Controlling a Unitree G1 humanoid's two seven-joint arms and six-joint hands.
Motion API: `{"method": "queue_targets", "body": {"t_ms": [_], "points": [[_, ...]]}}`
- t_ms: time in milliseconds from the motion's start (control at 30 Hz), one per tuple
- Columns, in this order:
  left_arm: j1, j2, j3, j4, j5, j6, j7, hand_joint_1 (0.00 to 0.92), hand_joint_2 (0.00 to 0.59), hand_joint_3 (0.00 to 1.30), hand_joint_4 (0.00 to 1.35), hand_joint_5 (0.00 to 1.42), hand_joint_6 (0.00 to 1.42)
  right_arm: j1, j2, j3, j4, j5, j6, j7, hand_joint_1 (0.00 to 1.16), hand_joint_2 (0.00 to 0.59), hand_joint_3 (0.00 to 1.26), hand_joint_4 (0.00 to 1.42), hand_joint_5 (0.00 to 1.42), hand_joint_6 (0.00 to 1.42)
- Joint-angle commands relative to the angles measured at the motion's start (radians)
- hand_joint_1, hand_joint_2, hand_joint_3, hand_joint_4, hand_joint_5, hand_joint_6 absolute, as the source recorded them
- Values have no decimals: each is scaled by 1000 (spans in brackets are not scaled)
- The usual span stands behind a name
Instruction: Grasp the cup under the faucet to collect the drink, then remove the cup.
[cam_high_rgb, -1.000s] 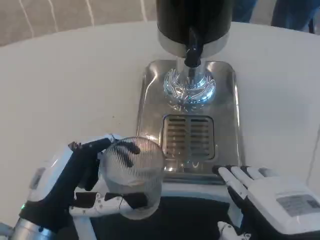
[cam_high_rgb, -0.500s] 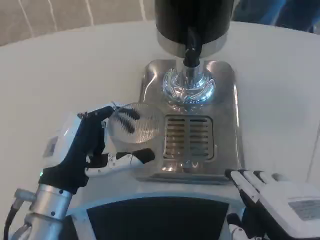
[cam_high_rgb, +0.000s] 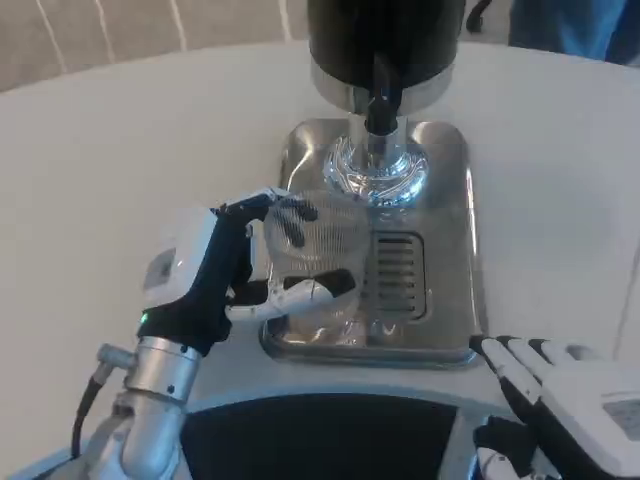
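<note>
On the white table stands a black drink dispenser, its dark faucet pointing down over a shiny metal drip tray with a slotted grate; the left hand grips the cup, fingers wrapped round its side; the cup is clear ribbed plastic, see-through, sitting over the tray's left front part, just left of the grate and short of the faucet; whether it touches the tray cannot be told; the right hand lies near the tray's front right corner, fingers straight and side by side, holding nothing.
</note>
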Motion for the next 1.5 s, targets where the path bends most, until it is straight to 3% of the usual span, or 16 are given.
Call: {"method": "queue_targets", "body": {"t_ms": [33, 267, 500, 667, 733, 767, 800, 900, 1033, 1233, 1433, 1500], "points": [[-68, -33, -18, 60, -17, 22, 42, 522, 19, 998, 1222, 1389, 1424, 5, -8, -12, -34, 14, -10, 37, 0, 564, 0, 0, 0, 0], [-133, -97, -34, 122, -32, 66, 57, 522, 19, 997, 1222, 1389, 1419, 32, 3, -23, -34, 12, -10, 38, 0, 564, 0, 0, 0, 0], [-171, -130, -63, 152, -22, 104, 64, 522, 18, 997, 1208, 1389, 1424, 33, 29, -6, -19, -9, -5, 28, 0, 564, 0, 0, 0, 0], [-201, -148, -98, 166, 1, 174, 92, 517, 11, 997, 1207, 1378, 1424, 18, 22, -21, -2, -7, 9, 56, 0, 564, 0, 0, 0, 0], [-210, -151, -117, 170, 8, 211, 102, 429, 0, 904, 1093, 1315, 1400, 3, 21, -22, 1, -4, 10, 62, 0, 564, 0, 0, 0, 0], [-212, -152, -125, 171, 10, 228, 107, 304, 7, 870, 1070, 1325, 1406, -4, 19, -21, 2, -4, 9, 63, 0, 564, 0, 0, 0, 0], [-215, -152, -135, 170, 16, 251, 119, 237, 26, 864, 1074, 1338, 1396, -9, 17, -19, 5, -6, 7, 62, 0, 564, 0, 0, 0, 0], [-216, -144, -160, 165, 29, 309, 149, 145, 51, 828, 1010, 1311, 1394, -14, 19, -8, 23, -11, 4, 52, 0, 560, 0, 0, 0, 0], [-216, -129, -171, 162, 25, 329, 136, 89, 57, 721, 780, 1119, 1306, -10, 29, 9, 31, -18, 2, 35, 0, 556, 0, 0, 0, 0], [-215, -88, -175, 164, 7, 302, 68, 3, 32, 367, 300, 655, 1022, -7, 49, 31, 43, -35, 4, 10, 0, 525, 0, 0, 0, 0], [-202, -54, -183, 149, -2, 241, 46, 0, 18, 267, 130, 385, 611, -18, 42, 25, 68, -27, 7, -14, 0, 515, 0, 0, 0, 0], [-199, -50, -188, 144, -1, 230, 45, 0, 17, 247, 88, 330, 542, -21, 41, 26, 76, -26, 6, -19, 0, 514, 0, 0, 0, 0]]}}
